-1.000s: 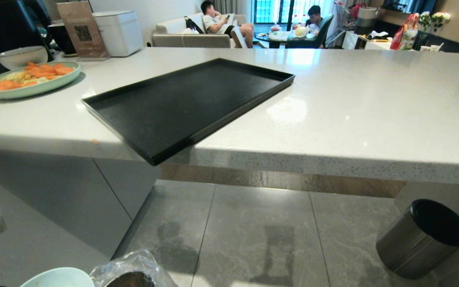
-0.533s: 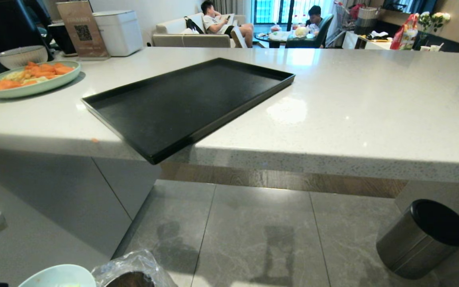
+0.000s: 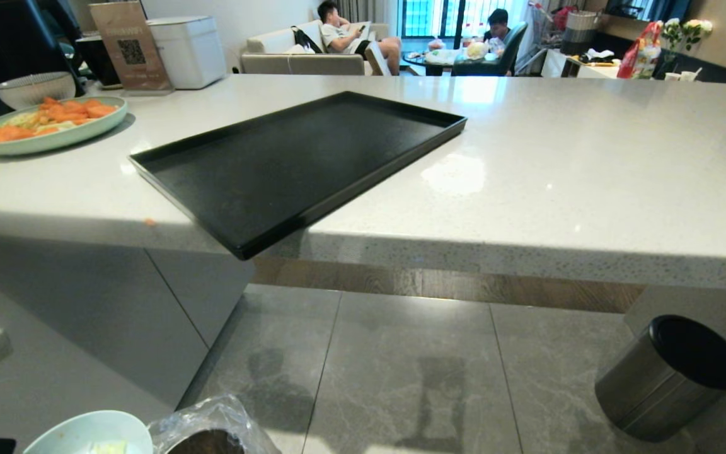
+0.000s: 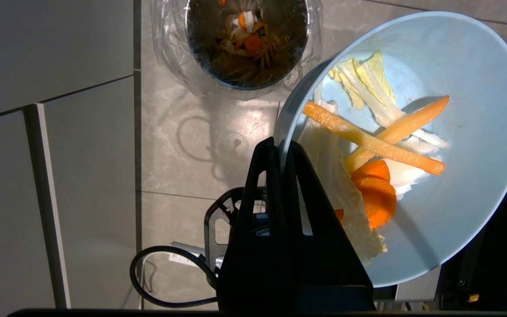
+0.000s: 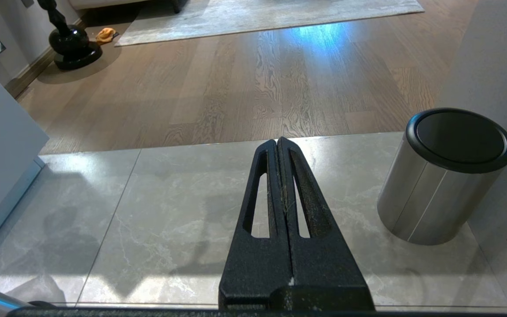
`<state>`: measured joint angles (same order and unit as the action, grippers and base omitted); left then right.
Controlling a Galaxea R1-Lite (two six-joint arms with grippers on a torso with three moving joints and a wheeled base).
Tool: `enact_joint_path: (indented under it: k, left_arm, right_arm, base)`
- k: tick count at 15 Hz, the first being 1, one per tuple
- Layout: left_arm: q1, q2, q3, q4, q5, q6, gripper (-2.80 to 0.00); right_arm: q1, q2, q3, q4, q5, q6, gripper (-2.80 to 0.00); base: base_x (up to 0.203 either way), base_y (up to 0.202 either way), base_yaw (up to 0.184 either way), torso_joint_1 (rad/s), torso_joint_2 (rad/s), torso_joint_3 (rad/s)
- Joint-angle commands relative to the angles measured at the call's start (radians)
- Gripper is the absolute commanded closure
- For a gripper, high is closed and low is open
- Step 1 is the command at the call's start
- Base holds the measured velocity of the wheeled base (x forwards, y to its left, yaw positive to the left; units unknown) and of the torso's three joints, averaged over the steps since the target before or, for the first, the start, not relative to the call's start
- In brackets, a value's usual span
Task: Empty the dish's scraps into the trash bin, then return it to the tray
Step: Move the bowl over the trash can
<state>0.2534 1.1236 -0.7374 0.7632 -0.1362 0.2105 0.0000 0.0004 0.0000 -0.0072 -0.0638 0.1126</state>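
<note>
My left gripper is shut on the rim of the dish, a pale blue bowl held low beside the counter and just short of the trash bin. The scraps, carrot sticks, a carrot slice and pale cabbage, still lie inside it. In the head view the dish shows at the bottom left edge next to the bin's plastic liner. The bin holds older scraps. The black tray lies bare on the counter, one corner over the edge. My right gripper is shut, parked above the floor tiles.
A dark-topped steel cylinder stands on the floor at the right. A green plate of carrot slices and a white ribbed bowl sit at the counter's far left. Cabinet fronts are close beside the bin. Two people sit far behind.
The dish has risen a little further into the head view's bottom left corner, and pale scraps now show in it. Nothing else has moved.
</note>
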Motion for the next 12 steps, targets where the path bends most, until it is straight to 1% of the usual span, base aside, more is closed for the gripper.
enact_joint_path:
  k: [1,12]
  left_arm:
    - [0.003,0.005,0.001,0.001,0.0,0.001,0.0]
    - [0.014,-0.016,0.027,0.001,-0.008,0.001,0.0]
  right_arm:
    - [0.0,0.001,0.0,0.0,-0.001,0.001,0.0]
    - [0.0,0.0,0.0,0.0,-0.001,0.001,0.0]
  base:
    - [0.0,0.0,0.0,0.0,0.0,0.0]
    - [0.0,0.0,0.0,0.0,0.0,0.0]
